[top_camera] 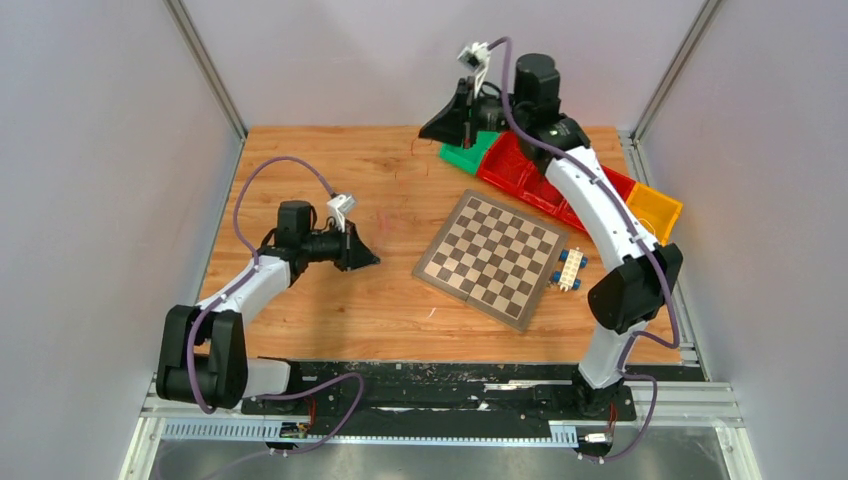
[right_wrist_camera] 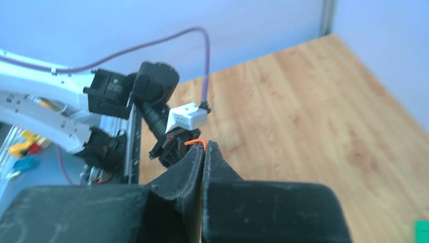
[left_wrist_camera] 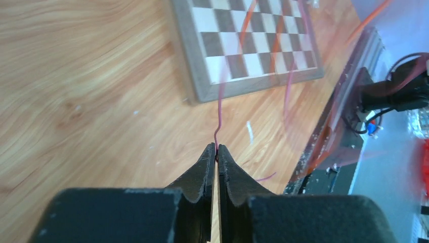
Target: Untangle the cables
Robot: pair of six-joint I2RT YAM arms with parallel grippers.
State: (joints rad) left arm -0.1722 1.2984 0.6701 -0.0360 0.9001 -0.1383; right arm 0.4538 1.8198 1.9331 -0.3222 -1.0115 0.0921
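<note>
The cables are very thin strands strung in the air between my two grippers. My left gripper (left_wrist_camera: 216, 148) is shut on a pinkish strand (left_wrist_camera: 219, 121) that rises from its tips towards the chessboard. Blurred orange strands (left_wrist_camera: 246, 25) cross the left wrist view further up. My right gripper (right_wrist_camera: 204, 144) is shut on a short orange strand (right_wrist_camera: 194, 142) curling out at its tips. In the top view the left gripper (top_camera: 366, 256) hovers over the left of the table and the right gripper (top_camera: 441, 130) is raised at the back. There only bits of the thin strands can be made out.
A chessboard (top_camera: 490, 258) lies tilted in the middle of the wooden table (top_camera: 320, 310). Behind it, under the right arm, stand green (top_camera: 465, 157), red (top_camera: 520, 170) and yellow (top_camera: 655, 210) bins. Small white and blue blocks (top_camera: 567, 270) lie by the board's right edge.
</note>
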